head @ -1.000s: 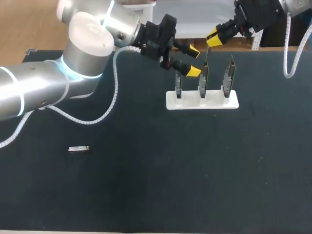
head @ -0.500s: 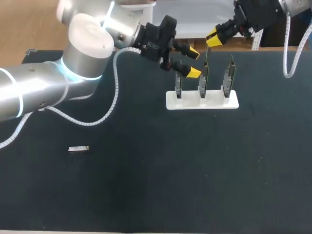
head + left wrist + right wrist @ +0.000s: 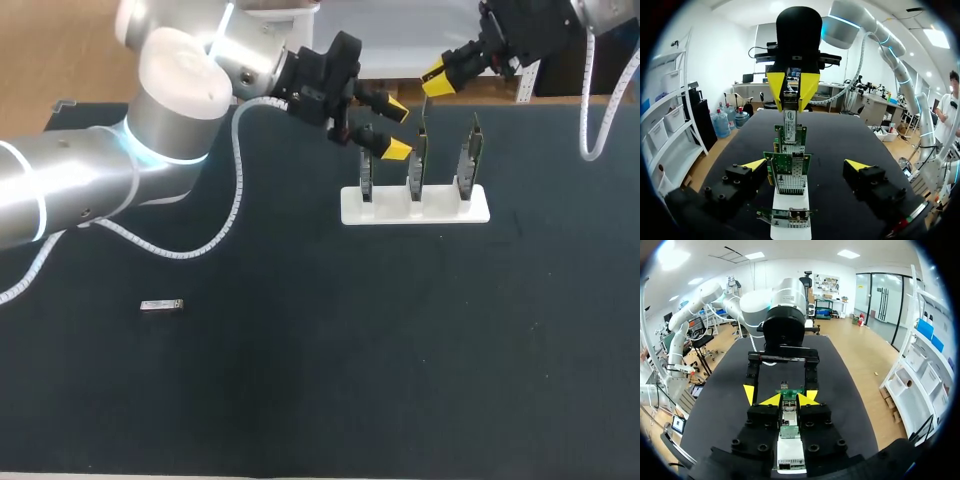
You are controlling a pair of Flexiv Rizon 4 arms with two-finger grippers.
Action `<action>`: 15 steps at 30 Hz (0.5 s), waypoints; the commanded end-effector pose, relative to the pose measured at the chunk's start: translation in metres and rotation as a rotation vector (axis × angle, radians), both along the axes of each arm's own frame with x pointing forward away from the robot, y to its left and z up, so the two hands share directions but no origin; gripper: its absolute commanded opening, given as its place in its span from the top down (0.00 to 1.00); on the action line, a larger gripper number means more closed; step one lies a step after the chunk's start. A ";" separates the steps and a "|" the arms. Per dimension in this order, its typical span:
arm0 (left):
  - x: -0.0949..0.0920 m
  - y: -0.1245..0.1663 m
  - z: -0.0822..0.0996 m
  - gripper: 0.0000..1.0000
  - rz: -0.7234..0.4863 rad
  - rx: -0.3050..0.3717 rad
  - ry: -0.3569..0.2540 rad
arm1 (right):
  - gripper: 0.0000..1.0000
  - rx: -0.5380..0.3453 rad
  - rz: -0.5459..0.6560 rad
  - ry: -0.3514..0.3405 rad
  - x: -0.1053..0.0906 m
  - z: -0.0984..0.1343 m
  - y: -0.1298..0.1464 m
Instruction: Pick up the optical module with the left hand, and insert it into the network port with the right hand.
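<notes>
My right gripper [image 3: 437, 78] hangs above the middle network card [image 3: 421, 150], shut on a slim silver optical module [image 3: 789, 111] that points down at the card's top edge. That module also shows between its fingertips [image 3: 773, 400] in the right wrist view. A second optical module [image 3: 161, 306] lies on the black mat at the left. My left gripper [image 3: 393, 127] is open with nothing in it, just left of the card row. In the left wrist view its fingertips [image 3: 754, 164] stand either side of the cards [image 3: 787, 172] without touching them.
A white stand [image 3: 415, 208] holds three upright green network cards in a row at the back middle of the black mat [image 3: 400, 350]. The left card [image 3: 366, 172] is closest to my left gripper. My left arm [image 3: 120, 170] crosses the back left.
</notes>
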State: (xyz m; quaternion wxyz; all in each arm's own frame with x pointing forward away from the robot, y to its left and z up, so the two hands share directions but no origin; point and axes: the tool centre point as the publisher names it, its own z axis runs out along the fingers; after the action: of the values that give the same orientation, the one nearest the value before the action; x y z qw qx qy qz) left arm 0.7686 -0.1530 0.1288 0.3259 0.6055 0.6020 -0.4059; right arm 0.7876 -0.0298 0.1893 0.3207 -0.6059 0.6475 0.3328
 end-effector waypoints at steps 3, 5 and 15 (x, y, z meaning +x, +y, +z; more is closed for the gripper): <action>0.000 0.000 0.000 0.00 -0.002 0.004 -0.004 | 1.00 0.004 -0.001 -0.002 -0.001 -0.001 0.000; 0.000 0.000 0.000 0.00 -0.004 0.007 -0.004 | 1.00 0.004 -0.001 -0.002 -0.001 -0.001 0.000; 0.002 -0.001 -0.001 0.00 -0.008 0.020 -0.010 | 1.00 0.005 -0.002 -0.001 0.000 -0.001 -0.001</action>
State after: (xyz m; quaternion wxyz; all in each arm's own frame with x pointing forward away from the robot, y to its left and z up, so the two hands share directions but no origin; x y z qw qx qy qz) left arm 0.7688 -0.1525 0.1275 0.3237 0.6119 0.6018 -0.3984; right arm 0.7878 -0.0299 0.1883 0.3216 -0.6051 0.6474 0.3336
